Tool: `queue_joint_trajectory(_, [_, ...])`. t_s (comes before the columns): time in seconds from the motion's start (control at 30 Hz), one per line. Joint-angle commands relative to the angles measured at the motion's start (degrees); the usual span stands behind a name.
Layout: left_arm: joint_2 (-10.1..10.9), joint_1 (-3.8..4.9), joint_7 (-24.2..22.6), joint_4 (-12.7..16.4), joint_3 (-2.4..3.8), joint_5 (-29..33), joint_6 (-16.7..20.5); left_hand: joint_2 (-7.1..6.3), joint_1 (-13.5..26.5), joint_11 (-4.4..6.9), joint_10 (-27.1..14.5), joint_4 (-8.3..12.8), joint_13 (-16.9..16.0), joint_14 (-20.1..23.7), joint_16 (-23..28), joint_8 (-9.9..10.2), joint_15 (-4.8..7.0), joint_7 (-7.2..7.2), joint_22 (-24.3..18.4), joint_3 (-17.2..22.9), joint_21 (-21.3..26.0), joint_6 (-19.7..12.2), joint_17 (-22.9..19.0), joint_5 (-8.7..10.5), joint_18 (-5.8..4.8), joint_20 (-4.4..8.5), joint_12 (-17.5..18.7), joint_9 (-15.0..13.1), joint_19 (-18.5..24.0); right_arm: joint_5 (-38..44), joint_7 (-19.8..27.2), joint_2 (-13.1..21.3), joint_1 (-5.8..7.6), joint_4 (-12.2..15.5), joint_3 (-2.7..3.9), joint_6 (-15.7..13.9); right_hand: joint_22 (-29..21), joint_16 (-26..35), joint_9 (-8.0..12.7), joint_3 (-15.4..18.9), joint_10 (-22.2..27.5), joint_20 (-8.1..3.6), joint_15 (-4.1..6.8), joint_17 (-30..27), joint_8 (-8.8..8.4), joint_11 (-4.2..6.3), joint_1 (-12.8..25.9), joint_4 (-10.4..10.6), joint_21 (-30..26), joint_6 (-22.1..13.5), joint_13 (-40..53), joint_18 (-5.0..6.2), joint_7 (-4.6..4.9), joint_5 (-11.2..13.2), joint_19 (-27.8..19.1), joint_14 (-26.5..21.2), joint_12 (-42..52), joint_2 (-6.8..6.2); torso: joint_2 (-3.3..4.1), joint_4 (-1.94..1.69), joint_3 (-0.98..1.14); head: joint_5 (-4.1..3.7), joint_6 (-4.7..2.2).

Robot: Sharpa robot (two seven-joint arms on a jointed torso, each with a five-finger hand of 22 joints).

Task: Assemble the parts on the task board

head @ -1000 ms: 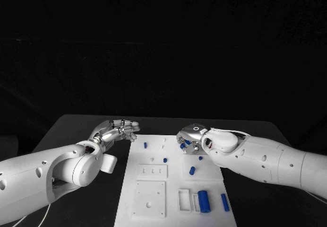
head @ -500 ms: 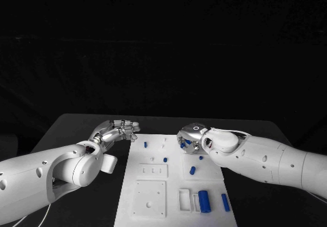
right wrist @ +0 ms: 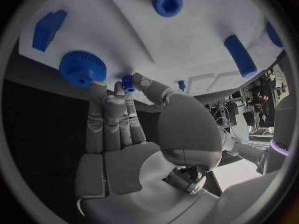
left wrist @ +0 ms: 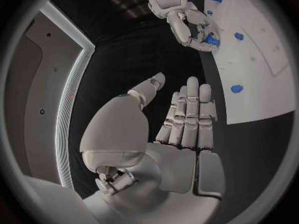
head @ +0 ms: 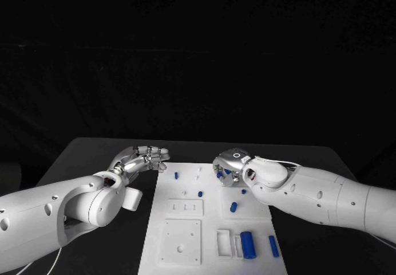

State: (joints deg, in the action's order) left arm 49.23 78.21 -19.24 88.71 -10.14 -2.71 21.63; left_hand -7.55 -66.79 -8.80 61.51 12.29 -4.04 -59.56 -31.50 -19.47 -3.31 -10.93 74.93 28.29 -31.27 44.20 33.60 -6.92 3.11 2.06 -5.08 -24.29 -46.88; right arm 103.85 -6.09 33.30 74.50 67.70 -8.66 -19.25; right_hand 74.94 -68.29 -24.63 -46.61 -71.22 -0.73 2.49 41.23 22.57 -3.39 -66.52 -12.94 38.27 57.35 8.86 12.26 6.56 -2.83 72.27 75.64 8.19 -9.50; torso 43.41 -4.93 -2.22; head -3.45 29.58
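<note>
The task board (head: 213, 229) is taken as the landmark: a white plate lying lengthwise in the middle of the black table (head: 91, 154). The left hand (head: 145, 158) is held just off the board's far left corner, over the table, apart from every part. In the left wrist view its fingers (left wrist: 190, 112) are seen straight and close together with the thumb set apart, and nothing is held in it.

The right hand (head: 231, 166) is placed over the board's far right portion. In the right wrist view a small blue peg (right wrist: 127, 82) is seen pinched between the thumb and the fingertips (right wrist: 118, 92), just above the white surface. A blue gear (right wrist: 82, 68) is seen beside those fingertips, near the board's edge; whether it is touched cannot be told.

Further parts are left on the board: a small blue piece (head: 175, 175) near the far left corner, another (head: 233, 207) at the board's middle right, and a large blue cylinder (head: 246, 243) with a slim blue bar (head: 273, 245) at the near right end
</note>
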Motion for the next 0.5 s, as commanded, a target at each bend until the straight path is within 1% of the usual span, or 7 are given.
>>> queue_joint_trajectory(0.03, [-0.23,0.08,-0.16,0.04,0.05,-0.34,-0.85,0.01,0.73,-0.37,0.16,0.20,0.05,-0.19,0.11,0.36,-0.02,-0.01,1.01,0.17,-0.39,0.13,0.08,0.32,0.82,0.29,0.33,0.09,-0.13,2.08,-3.12,-0.23,-0.01,0.60,0.17,-4.10,1.22,-0.42,-0.42,-0.42,-3.35,0.01,1.11,-0.08,0.26,0.53,-0.11,-0.02,0.36,0.39,0.09,2.74,0.02,0.03,0.43,-0.75,0.30,0.31,0.06,0.03,-0.05,0.09,-0.12])
queue_joint_trajectory(0.2, [-0.31,0.08,-0.14,-0.02,0.04,-0.34,-0.85,0.03,0.73,-0.36,0.16,0.22,0.05,-0.19,0.12,0.36,-0.01,-0.01,1.00,0.21,-0.40,0.13,0.10,0.31,0.82,0.30,0.36,0.09,-0.13,3.65,-5.33,-1.18,-0.01,0.72,0.58,-6.38,1.22,-0.53,-0.50,-0.61,-3.38,0.00,1.18,-0.10,0.32,0.59,-0.15,-0.11,0.50,0.55,0.22,2.74,-0.05,0.03,0.51,-0.76,0.36,0.13,0.09,0.02,-0.04,0.18,-0.36])
queue_joint_trajectory(0.27, [-0.37,0.08,-0.13,-0.03,0.04,-0.35,-0.84,0.04,0.72,-0.35,0.16,0.24,0.05,-0.20,0.12,0.37,-0.01,-0.01,1.00,0.23,-0.41,0.13,0.11,0.31,0.82,0.30,0.37,0.10,-0.13,3.75,-5.87,-1.80,-0.01,0.49,0.67,-6.62,1.21,-0.58,-0.53,-0.69,-3.37,-0.01,1.20,-0.11,0.34,0.61,-0.17,-0.15,0.55,0.62,0.26,2.74,-0.08,0.03,0.54,-0.78,0.36,0.00,0.14,-0.01,-0.06,0.15,-0.66])
queue_joint_trajectory(0.4, [-0.51,0.08,-0.14,-0.13,0.04,-0.35,-0.81,0.05,0.71,-0.35,0.15,0.27,0.05,-0.20,0.13,0.37,0.00,0.00,1.00,0.25,-0.41,0.14,0.12,0.30,0.82,0.30,0.39,0.10,-0.13,4.87,-6.34,-2.92,-0.01,-0.01,0.70,-7.02,1.20,-0.63,-0.55,-0.80,-3.36,-0.02,1.21,-0.12,0.35,0.62,-0.22,-0.18,0.61,0.67,0.31,2.74,-0.11,0.02,0.57,-0.79,0.37,-0.12,0.18,-0.12,-0.10,0.21,-0.94])
queue_joint_trajectory(0.5, [-0.57,0.08,-0.14,-0.14,0.04,-0.35,-0.76,0.06,0.70,-0.34,0.15,0.31,0.05,-0.20,0.13,0.38,0.00,0.00,1.00,0.27,-0.42,0.14,0.14,0.30,0.82,0.31,0.42,0.11,-0.13,5.65,-6.62,-3.93,-0.01,-0.62,0.72,-7.15,1.19,-0.67,-0.56,-0.89,-3.36,-0.02,1.22,-0.14,0.35,0.63,-0.25,-0.18,0.65,0.72,0.35,2.74,-0.13,0.02,0.60,-0.79,0.37,-0.22,0.22,-0.06,-0.08,0.28,-1.07])
